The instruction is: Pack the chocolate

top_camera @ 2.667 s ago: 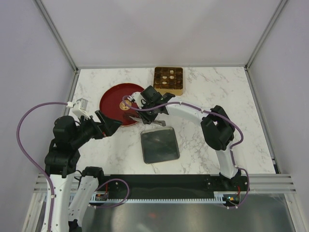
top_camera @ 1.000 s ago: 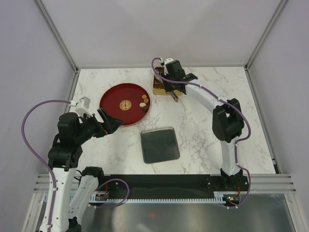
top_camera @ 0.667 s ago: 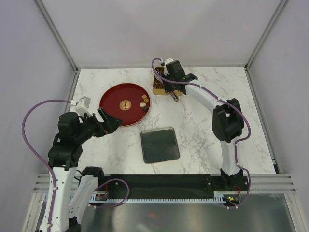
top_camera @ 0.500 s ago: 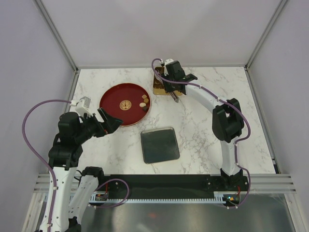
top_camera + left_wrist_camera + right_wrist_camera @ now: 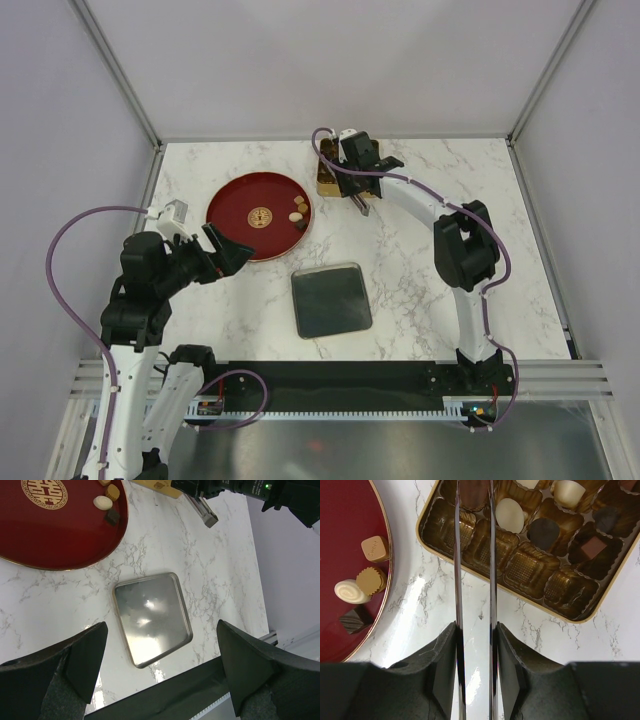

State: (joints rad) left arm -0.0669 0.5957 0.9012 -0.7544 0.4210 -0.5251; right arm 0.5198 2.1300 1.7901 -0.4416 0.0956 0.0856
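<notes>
Left gripper (image 5: 161, 625) hangs over the left side of the table (image 5: 420, 290), by the near-left rim of the red dish (image 5: 235, 228). Its fingers (image 5: 80, 655) are spread wide with nothing between them.

The dish sits in the table's left half, closer to the far edge than the near edge, with a gold emblem (image 5: 263, 215) at its centre. Four loose chocolate pieces (image 5: 297, 210) are bunched just inside the dish's right rim:
- light brown cube (image 5: 375, 549)
- tan ridged round (image 5: 369, 579)
- cream round (image 5: 349, 591), right beside the tan one
- dark square (image 5: 354, 618)

A square silver tray (image 5: 331, 300) lies flat toward the near edge, about mid-width, close to the dish's near-right rim.

The gold tin (image 5: 326, 182) sits at the middle of the far edge, just right of the dish. In the top view the right arm covers most of it. The right wrist view shows a moulded brown insert with pieces seated in its cups: a cream oval (image 5: 510, 514), a dark round (image 5: 543, 532), a brown square (image 5: 592, 545) and another cream one (image 5: 568, 490). The row of cups along the tin's edge closest to that camera is empty.

Right gripper (image 5: 474, 484) is over the dish-side part of the tin, its fingers narrow and parallel. A dark brown piece (image 5: 475, 495) fills the gap at the tips, over a cup. I can't tell whether the blades pinch it or only flank it.
</notes>
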